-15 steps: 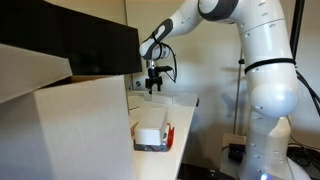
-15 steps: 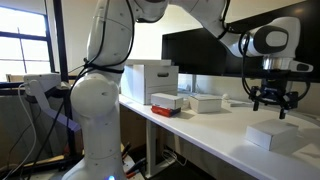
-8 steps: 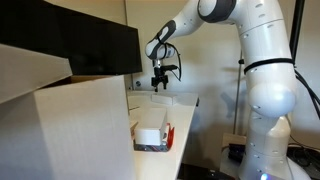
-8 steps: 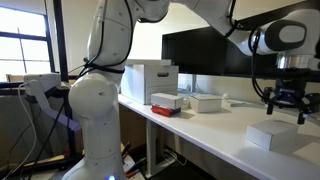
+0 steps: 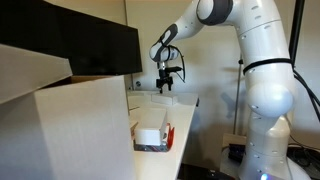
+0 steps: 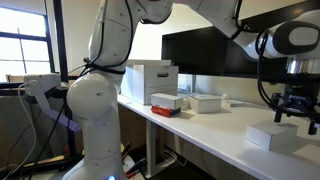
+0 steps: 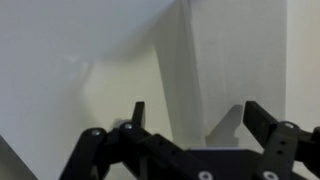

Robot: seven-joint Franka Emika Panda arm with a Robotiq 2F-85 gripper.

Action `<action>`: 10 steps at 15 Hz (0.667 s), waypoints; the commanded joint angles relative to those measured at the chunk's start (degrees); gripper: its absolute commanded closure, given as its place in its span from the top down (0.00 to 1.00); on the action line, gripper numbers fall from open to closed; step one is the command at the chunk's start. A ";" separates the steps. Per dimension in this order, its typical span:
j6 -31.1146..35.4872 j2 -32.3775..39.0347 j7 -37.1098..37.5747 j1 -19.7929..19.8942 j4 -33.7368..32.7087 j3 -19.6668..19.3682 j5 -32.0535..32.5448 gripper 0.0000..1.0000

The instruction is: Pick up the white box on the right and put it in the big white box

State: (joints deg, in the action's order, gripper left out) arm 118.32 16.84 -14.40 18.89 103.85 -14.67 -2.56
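Note:
The small white box (image 6: 272,137) lies flat on the white table (image 6: 215,130), nearest the right end in an exterior view. My gripper (image 6: 297,112) hangs just above it, slightly past its far right corner, jaws wide with nothing between them. It also shows over the far end of the table (image 5: 166,84). In the wrist view both dark fingers (image 7: 265,120) stand apart, framing a pale upright face of a white box (image 7: 182,75). The big white box (image 5: 70,125) fills the left foreground with broad flaps, and it stands at the far end of the table (image 6: 150,82).
A white block in a red-edged dark tray (image 5: 152,136) sits by the big carton, also seen mid-table (image 6: 166,102). Another flat white box (image 6: 205,102) lies beside it. A dark monitor (image 6: 205,52) stands behind the table. The robot's white base (image 6: 95,120) is at the table's end.
The gripper has travelled along the table toward its far end, passing over the small white box. Its jaws stayed open.

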 commanded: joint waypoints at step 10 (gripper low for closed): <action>-1.79 -0.86 -0.27 -0.40 0.93 1.65 0.27 1.00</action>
State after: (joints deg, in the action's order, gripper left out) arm 117.95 16.87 -14.40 18.46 103.85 -13.42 -2.56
